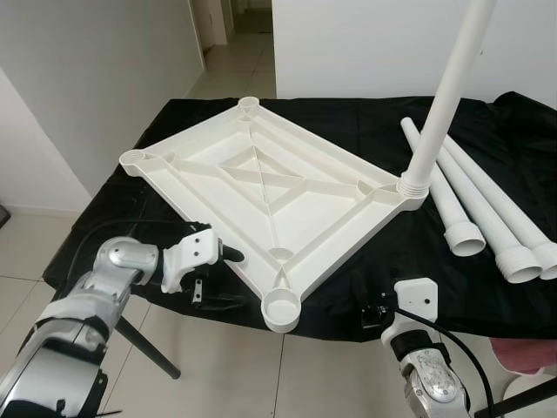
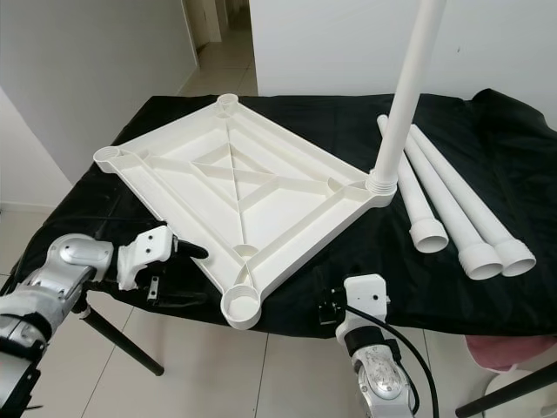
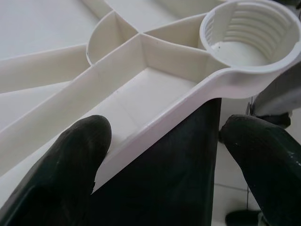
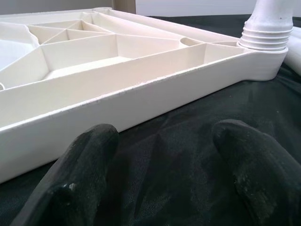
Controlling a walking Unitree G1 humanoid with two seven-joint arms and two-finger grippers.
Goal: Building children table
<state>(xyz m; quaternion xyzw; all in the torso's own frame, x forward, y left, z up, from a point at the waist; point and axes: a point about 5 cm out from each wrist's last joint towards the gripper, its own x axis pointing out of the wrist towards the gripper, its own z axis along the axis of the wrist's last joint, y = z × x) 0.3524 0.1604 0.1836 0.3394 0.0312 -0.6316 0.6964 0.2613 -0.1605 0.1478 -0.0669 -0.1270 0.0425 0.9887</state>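
A black cloth (image 1: 365, 131) drapes the work surface. Glossy pale floor tiles (image 1: 235, 366) lie at six o'clock, a white wall (image 1: 348, 43) at twelve, and an open doorway (image 1: 228, 22) toward eleven.

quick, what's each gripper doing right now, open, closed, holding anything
Left gripper: open, fingers astride the tabletop edge near a corner socket, not clamped.
Right gripper: open, holding nothing, over the black cloth beside the tabletop.
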